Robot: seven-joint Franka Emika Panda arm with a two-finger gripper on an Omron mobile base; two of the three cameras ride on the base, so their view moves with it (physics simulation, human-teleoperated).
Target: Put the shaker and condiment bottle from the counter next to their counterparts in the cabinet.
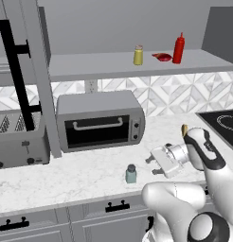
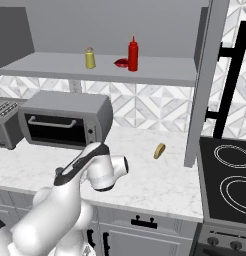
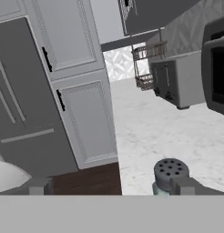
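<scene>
The small pale blue-grey translucent shaker with a dark grey cap (image 1: 131, 174) stands upright on the long white-grey marbled counter (image 1: 80, 177), near its front edge and in front of the silver toaster oven (image 1: 99, 120). The white arm's gripper (image 1: 149, 165) lies roughly level above the counter, pointing toward the shaker from just beside it. Its fingers are spread wide and hold nothing. In the hand view the shaker's perforated cap (image 3: 171, 172) sits right against one dark fingertip (image 3: 185, 185), while the other fingertip (image 3: 37, 186) stands far off to the side; whether the near one touches the shaker cannot be told.

The slim red squeeze bottle with a pointed nozzle (image 1: 178, 48) stands upright on the wide grey shelf of the wall cabinet (image 1: 90, 64), just beside a small flattish red condiment thing (image 1: 163, 57). A small yellow shaker with a silver cap (image 1: 138, 55) stands on the same shelf, near them. The cabinet's tall grey door with a long black bar handle (image 1: 16, 71) hangs open. A silver toaster (image 1: 19, 139) sits beside the oven.
</scene>
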